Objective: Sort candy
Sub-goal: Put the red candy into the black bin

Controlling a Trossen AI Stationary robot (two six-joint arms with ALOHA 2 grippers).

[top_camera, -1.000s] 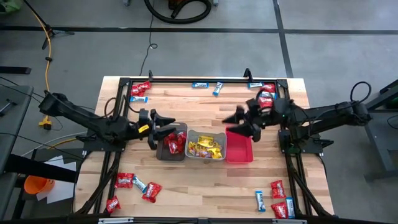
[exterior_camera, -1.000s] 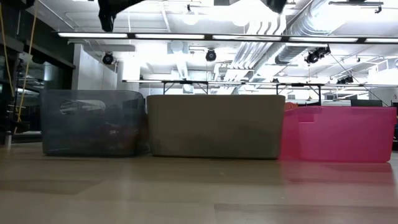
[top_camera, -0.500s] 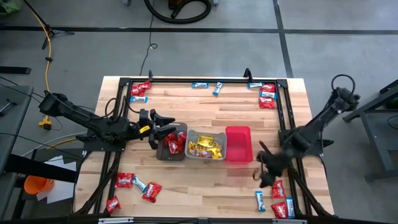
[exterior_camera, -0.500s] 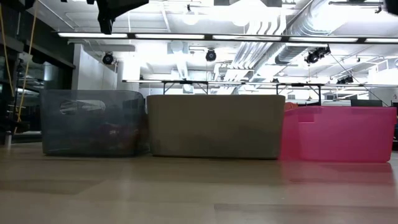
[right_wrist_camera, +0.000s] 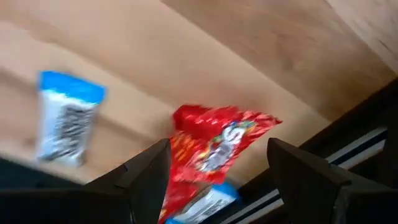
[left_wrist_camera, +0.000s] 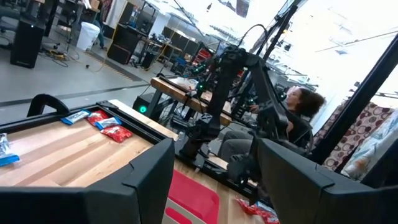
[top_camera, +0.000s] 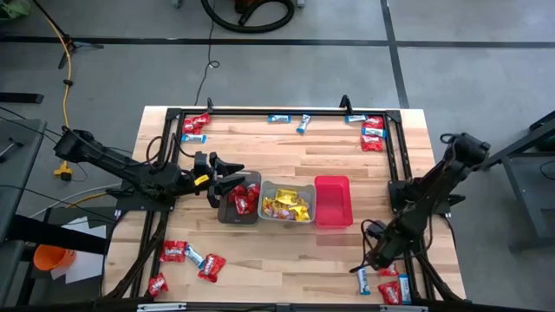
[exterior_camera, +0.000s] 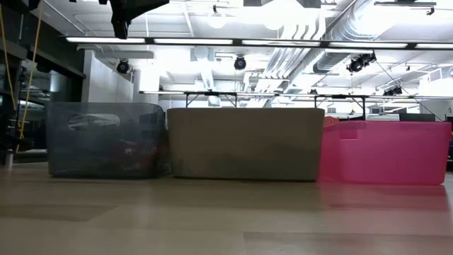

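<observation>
The candy lies in clusters at the table's corners: red packets and blue-and-white bars far left (top_camera: 194, 126), far right (top_camera: 372, 133), near left (top_camera: 186, 256) and near right (top_camera: 390, 284). My right gripper (top_camera: 375, 255) is open, low over the near-right cluster. In its wrist view its fingers (right_wrist_camera: 219, 147) stand either side of a red packet (right_wrist_camera: 214, 146), with a blue-and-white bar (right_wrist_camera: 65, 118) beside it. My left gripper (top_camera: 227, 178) hangs open above the dark bin (top_camera: 238, 199), which holds red packets. It also shows in the low view (exterior_camera: 124, 13) and its wrist view (left_wrist_camera: 214, 149).
Three bins stand in a row mid-table: the dark one, a grey one (top_camera: 287, 202) holding yellow packets, and a pink one (top_camera: 333, 200) with nothing showing in it. Two blue bars (top_camera: 290, 120) lie at the far edge. A black frame (top_camera: 395, 165) runs along the table's edges. A person (left_wrist_camera: 298, 112) sits beyond the table.
My right arm has swung from above the pink bin's far side to the table's near right corner and come down over the candy there, staying open. My left arm has kept still.
</observation>
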